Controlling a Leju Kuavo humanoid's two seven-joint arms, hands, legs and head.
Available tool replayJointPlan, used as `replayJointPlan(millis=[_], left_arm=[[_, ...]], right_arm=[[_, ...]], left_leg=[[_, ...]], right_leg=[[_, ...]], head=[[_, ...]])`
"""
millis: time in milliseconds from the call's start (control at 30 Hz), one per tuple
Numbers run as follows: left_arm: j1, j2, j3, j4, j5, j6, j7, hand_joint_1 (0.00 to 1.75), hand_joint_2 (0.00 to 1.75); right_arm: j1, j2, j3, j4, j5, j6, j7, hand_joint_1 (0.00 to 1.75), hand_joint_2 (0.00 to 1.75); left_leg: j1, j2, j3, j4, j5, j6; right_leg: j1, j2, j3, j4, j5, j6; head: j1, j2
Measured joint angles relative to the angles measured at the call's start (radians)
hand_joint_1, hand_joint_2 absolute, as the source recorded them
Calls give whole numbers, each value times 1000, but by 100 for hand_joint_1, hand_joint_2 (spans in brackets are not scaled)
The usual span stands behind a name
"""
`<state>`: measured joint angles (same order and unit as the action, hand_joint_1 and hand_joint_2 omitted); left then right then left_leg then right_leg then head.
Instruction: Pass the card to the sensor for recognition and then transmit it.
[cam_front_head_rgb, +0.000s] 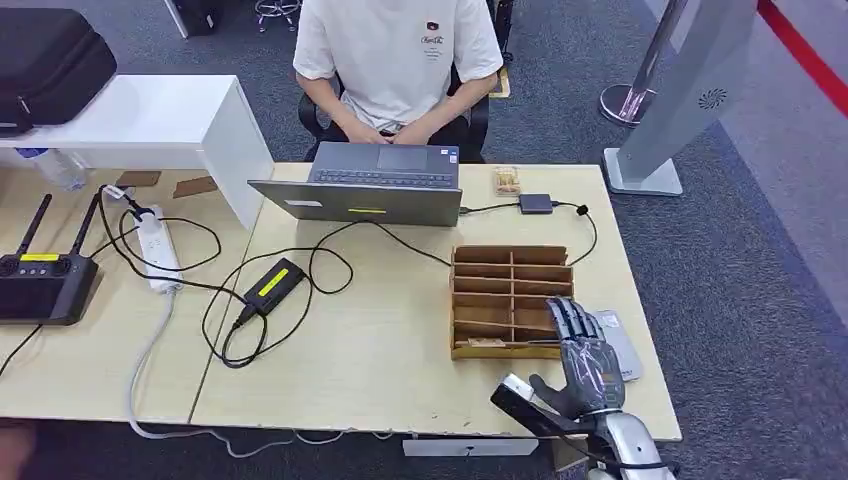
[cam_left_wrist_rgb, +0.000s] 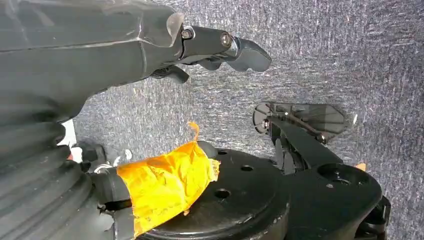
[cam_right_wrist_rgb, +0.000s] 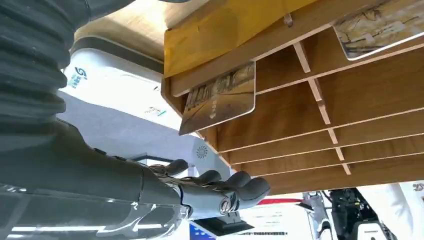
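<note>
Right hand (cam_front_head_rgb: 585, 355): raised over the table's near right corner, just beside the right end of the wooden card rack; fingers extended and slightly apart, holding nothing.
Left hand (cam_left_wrist_rgb: 220, 47): hangs low over grey carpet, seen from the left wrist view; fingers loosely extended with nothing in them.
Wooden card rack (cam_front_head_rgb: 510, 300): slotted tray lying on the table (cam_front_head_rgb: 400, 350), several rows split by a centre divider.
Card, near slot (cam_right_wrist_rgb: 220, 97): sits in the rack's nearest row on the right hand's side, one edge projecting past the slot lip; this looks like your pick.
Second card (cam_right_wrist_rgb: 380, 30): lies in the same row, further along from the hand.
Sensor (cam_front_head_rgb: 620, 340): flat grey-white pad on the table just right of the rack, partly hidden by the right hand; judged to be the reader.
Step in hand: reaching for the near-slot card; grasp not yet made.
Handling advice: you bring thumb and fingertips to the projecting edge only, pinch across the flat faces, and draw it straight out along the slot so that the card does not jam against the divider or drag the rack.
Risk: the card is thin and slick; a shallow pinch may let it slip.
Bystander: a person (cam_front_head_rgb: 400, 60) sits behind the laptop (cam_front_head_rgb: 375, 185), well apart from the rack.
</note>
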<state>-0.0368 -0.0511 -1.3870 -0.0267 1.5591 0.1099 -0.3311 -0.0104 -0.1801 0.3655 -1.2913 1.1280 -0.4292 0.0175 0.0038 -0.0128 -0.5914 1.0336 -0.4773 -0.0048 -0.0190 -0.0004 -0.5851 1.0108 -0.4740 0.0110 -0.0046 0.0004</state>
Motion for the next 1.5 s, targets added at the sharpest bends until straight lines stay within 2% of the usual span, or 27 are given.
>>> replayJointPlan(millis=[900, 933, 1500], left_arm=[[0, 1, -6, 0, 0, 0, 0, 0, 175], [0, 1, -6, 0, 0, 0, 0, 0, 175], [0, 1, -8, 0, -3, -1, -2, 0, 175]], right_arm=[[0, 6, 0, 37, 0, -2, 0, 2, 175], [0, 6, 0, 39, 0, -3, 0, 175, 175], [-3, 7, 0, 44, -12, -33, -17, 175, 175]], left_leg=[[0, 0, 0, 0, 0, 0], [0, 0, 0, 0, 0, 0], [0, 0, 0, 0, 0, 0]], right_leg=[[0, 0, 0, 0, 0, 0], [0, 0, 0, 0, 0, 0], [0, 0, 0, 0, 0, 0]], head=[[0, 0], [0, 0], [0, 0]])
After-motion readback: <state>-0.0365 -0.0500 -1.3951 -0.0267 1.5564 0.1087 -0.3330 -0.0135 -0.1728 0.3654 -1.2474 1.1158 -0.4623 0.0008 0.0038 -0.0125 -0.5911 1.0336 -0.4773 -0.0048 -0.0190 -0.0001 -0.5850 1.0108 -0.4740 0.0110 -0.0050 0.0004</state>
